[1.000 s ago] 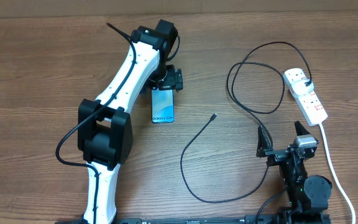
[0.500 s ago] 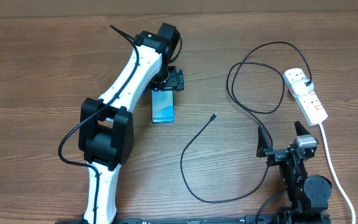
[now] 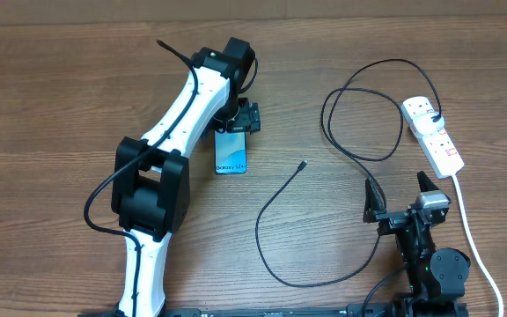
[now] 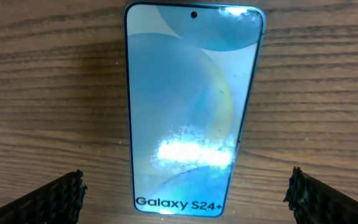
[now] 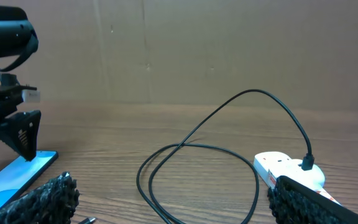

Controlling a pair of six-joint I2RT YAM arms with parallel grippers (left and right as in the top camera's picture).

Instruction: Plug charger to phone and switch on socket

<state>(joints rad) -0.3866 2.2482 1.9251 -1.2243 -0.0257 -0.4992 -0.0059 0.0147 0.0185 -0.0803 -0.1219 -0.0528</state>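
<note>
- Right pincer [image 3: 400, 195] gapes wide, empty, nearest the base.
- Charger [image 3: 257, 231] sprawls limp and light across the worktop [image 3: 60, 88]; best gripped just behind its tip [image 3: 302, 165].
- Phone [image 3: 231, 156] lies flat, probably slick; left pincer [image 3: 238, 126] spreads wide over it, empty.
- Socket [image 3: 434, 134] sits far right; switch state unreadable, phone port hidden.

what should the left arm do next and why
Probably lower the left gripper and close it on the phone's long edges. Its fingers stand open on either side of the phone, not touching it. The charger tip lies loose, apart from the phone, so the phone likely wants holding first.
</note>
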